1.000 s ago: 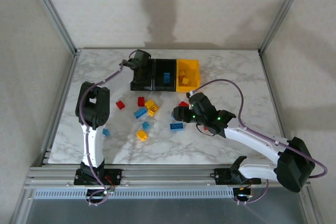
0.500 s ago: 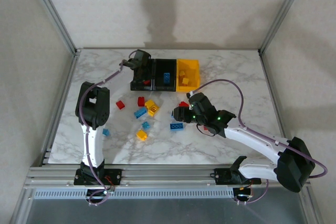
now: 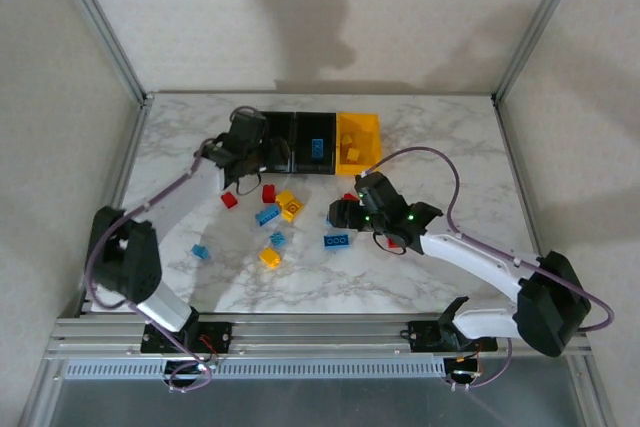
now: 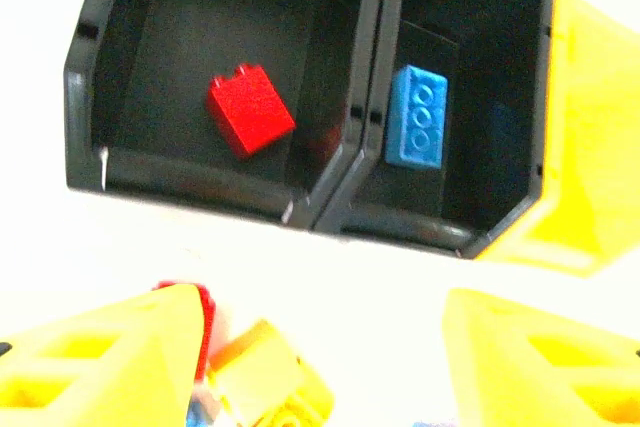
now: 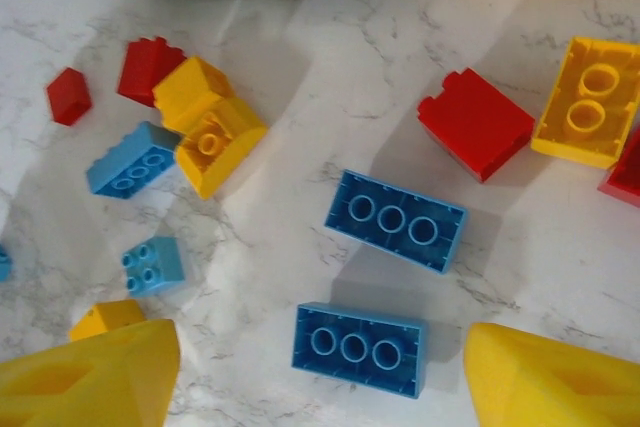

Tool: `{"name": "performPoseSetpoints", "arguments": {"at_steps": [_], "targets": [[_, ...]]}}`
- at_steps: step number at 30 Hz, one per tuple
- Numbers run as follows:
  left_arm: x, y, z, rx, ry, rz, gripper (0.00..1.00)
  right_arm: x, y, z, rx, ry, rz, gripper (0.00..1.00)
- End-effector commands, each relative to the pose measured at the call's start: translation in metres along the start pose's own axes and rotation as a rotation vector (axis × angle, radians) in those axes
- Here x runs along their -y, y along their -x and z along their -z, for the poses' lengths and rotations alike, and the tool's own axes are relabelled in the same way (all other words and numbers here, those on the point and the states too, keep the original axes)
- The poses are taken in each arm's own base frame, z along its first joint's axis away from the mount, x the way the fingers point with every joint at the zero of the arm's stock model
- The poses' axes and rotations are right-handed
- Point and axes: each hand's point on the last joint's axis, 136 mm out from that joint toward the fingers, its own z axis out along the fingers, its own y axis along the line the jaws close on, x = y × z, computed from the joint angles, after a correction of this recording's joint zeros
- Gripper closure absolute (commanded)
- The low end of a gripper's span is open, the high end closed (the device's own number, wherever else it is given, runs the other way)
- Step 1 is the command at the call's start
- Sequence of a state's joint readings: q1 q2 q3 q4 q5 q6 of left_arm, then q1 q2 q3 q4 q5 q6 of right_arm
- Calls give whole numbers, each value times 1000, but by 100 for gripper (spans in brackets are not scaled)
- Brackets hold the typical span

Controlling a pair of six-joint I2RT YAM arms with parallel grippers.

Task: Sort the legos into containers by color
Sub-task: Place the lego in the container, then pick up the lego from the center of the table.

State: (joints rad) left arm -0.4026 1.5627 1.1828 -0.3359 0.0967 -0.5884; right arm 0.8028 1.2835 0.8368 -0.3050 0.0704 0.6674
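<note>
Left gripper [image 3: 238,147] hung spread and empty at the near-left corner of the row of three joined plastic bins [image 3: 305,169]. Its arm stretched long and low from the near-left base across the white marbled surface [image 3: 450,137]. In its wrist view the left black bin [image 4: 120,97] held a red studded brick [image 4: 250,110]. The middle black bin [image 4: 500,67] held a blue studded brick [image 4: 417,115], and the yellow-orange bin [image 4: 590,147] stood at the right. Right gripper [image 5: 320,372], its elbow bent back toward the near-right edge, pointed down. Its yellow fingers [image 5: 90,377] stood wide apart either side of a blue three-stud brick [image 5: 358,347], touching nothing. Loose red, blue and yellow bricks [image 3: 289,205] lay scattered between the two arms. Far-right and near-middle surface lay bare up to the metal frame posts [image 3: 530,37].
</note>
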Motion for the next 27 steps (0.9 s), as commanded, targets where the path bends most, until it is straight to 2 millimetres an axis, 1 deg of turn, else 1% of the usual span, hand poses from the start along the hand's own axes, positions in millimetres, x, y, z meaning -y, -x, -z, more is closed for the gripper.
{"name": "performPoseSetpoints", "arguments": {"at_steps": [1,4,5,7,11,13,16,22,27], "targets": [[9,-25,17,-23,-129,21,32,11,4,-8,-11,-91,-42,18],[-3,-44,35,-16,-159,25,28,18,2,-22,-43,-153,-64,15],[-5,-47,41,-7,-171,32,27,19,1,-27,-53,-167,-71,14],[-14,-60,50,-9,-180,33,27,22,-2,-39,-77,-195,-82,12],[-31,-73,59,3,-168,45,24,24,-5,-60,-111,-236,-100,10],[-38,-82,58,-7,-163,55,24,25,-5,-70,-123,-257,-101,10],[-45,-91,55,-19,-156,68,24,28,-4,-81,-135,-295,-100,10],[-48,-94,53,-18,-150,71,24,34,-8,-96,-160,-341,-105,12],[-49,-96,50,-25,-145,78,24,38,-14,-106,-180,-358,-102,17]]}}
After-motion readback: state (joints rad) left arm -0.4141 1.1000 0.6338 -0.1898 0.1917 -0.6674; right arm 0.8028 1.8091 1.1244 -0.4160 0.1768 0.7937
